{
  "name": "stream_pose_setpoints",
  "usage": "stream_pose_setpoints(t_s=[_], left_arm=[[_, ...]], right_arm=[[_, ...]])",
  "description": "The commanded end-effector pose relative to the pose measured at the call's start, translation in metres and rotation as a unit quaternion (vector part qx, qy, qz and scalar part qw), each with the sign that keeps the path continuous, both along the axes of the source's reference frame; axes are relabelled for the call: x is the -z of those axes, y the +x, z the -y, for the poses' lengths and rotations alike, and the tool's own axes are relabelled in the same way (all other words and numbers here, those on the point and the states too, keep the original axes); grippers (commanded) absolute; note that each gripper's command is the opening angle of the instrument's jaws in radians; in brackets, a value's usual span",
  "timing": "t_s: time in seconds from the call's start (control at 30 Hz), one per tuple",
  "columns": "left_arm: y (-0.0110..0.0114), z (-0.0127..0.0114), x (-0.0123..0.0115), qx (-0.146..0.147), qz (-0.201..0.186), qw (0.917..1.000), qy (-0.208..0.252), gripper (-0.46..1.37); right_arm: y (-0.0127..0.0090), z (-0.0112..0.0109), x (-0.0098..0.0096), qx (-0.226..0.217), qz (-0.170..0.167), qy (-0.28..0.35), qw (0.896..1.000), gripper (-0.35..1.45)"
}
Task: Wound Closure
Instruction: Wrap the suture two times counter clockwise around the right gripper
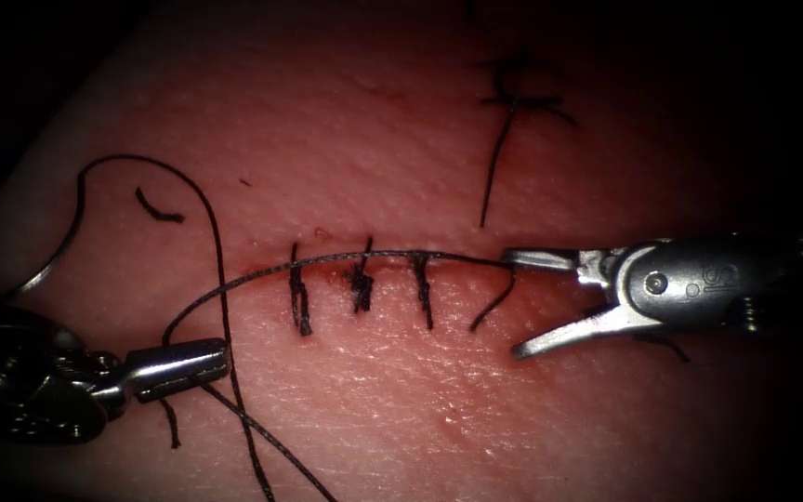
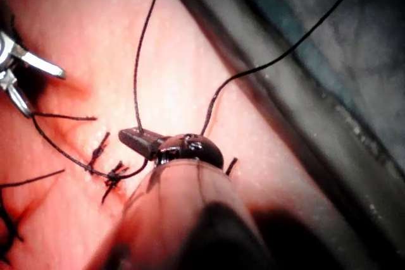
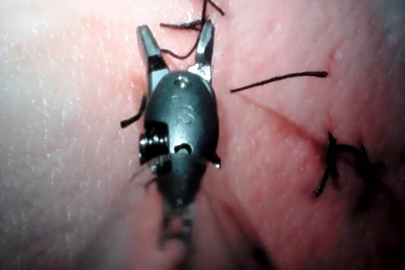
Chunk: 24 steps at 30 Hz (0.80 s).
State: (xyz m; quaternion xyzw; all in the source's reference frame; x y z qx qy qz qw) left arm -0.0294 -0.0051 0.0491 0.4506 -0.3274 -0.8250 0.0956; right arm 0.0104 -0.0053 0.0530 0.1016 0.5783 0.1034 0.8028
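The tissue [image 1: 374, 400] carries a horizontal cut [image 1: 388, 270] crossed by three dark stitches [image 1: 361, 284]. My left tool [image 1: 223, 358] lies below the cut's left end, jaws shut on the thread [image 1: 374, 254], which arcs up from them and runs along the cut to the right. My right tool [image 1: 511, 302] stands open at the cut's right end, holding nothing, with the thread passing by its upper jaw. A thin grey curve that looks like the needle [image 1: 48, 265] lies on the tissue at far left, held by neither tool. The left tool [image 2: 123, 134] and right tool [image 3: 175, 30] show up close.
A separate stitch [image 1: 513, 93] with a long tail sits above the cut at the upper right. A short cut end of thread [image 1: 155, 212] lies at the upper left. More loose thread [image 1: 234, 390] trails down past the left tool. The tissue's dark edge [image 2: 304, 105] lies close to the left tool.
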Motion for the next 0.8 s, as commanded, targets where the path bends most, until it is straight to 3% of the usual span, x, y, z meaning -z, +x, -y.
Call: stream_pose_setpoints(t_s=[0.03,0.37,0.47,0.53,0.57,0.6,0.63,0.8], left_arm=[[-0.0003,0.0000,0.0001,-0.008,-0.003,1.0000,0.000,-0.35],[-0.0013,-0.0003,0.0005,-0.017,-0.007,0.9998,-0.009,-0.35],[-0.0014,-0.0003,0.0005,-0.016,-0.007,0.9998,-0.009,-0.35],[-0.0015,-0.0003,0.0005,-0.017,-0.009,0.9997,-0.012,-0.35],[-0.0015,-0.0003,0.0005,-0.019,-0.009,0.9997,-0.014,-0.35],[-0.0016,-0.0003,0.0006,-0.020,-0.011,0.9996,-0.016,-0.35],[-0.0017,-0.0003,0.0006,-0.022,-0.011,0.9995,-0.019,-0.35],[-0.0023,-0.0002,0.0009,-0.052,-0.015,0.9979,-0.036,-0.35]], right_arm=[[-0.0002,-0.0002,0.0002,-0.001,-0.005,0.003,1.000,1.25],[-0.0020,-0.0035,0.0015,-0.032,-0.008,0.016,0.999,1.16],[-0.0020,-0.0049,0.0012,-0.038,-0.007,0.019,0.999,0.85],[-0.0019,-0.0059,0.0009,-0.043,-0.005,0.021,0.999,0.49],[-0.0019,-0.0063,0.0008,-0.045,-0.003,0.022,0.999,0.19],[-0.0018,-0.0068,0.0006,-0.045,-0.004,0.023,0.999,-0.25],[-0.0016,-0.0071,0.0004,-0.045,-0.004,0.025,0.999,-0.35],[0.0000,-0.0089,-0.0006,-0.031,-0.023,0.037,0.999,-0.35]])
